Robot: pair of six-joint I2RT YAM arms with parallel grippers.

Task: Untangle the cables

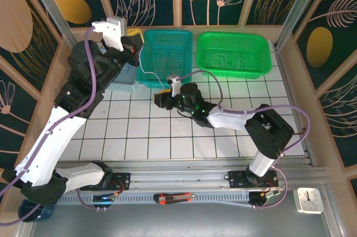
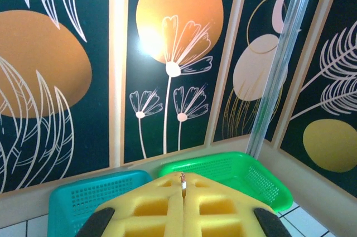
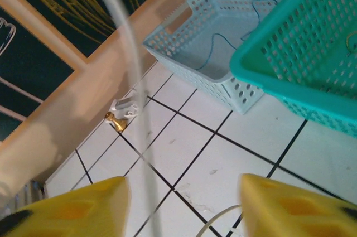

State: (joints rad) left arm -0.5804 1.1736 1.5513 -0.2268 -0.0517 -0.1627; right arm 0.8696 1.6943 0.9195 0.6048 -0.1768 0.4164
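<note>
A thin white cable (image 1: pixel 141 64) hangs from my raised left gripper (image 1: pixel 135 44) down toward my right gripper (image 1: pixel 160 101). In the left wrist view the yellow pads of the left gripper (image 2: pixel 183 184) are pressed together on the cable's end (image 2: pixel 182 179), whose small metal tip sticks out. My right gripper (image 3: pixel 184 203) is low over the tiles with its pads apart. The white cable (image 3: pixel 136 97) runs blurred between them, touching neither, and a second white loop (image 3: pixel 223 220) lies below. A blue wire (image 3: pixel 215 39) lies in the light-blue basket (image 3: pixel 184 39).
A teal basket (image 1: pixel 167 53) and a green basket (image 1: pixel 234 53) stand at the back, each with thin wires inside. The light-blue basket (image 1: pixel 122 78) sits under the left arm. A small brass piece with a white clip (image 3: pixel 120 115) lies by the left wall. White tiles spread before the baskets.
</note>
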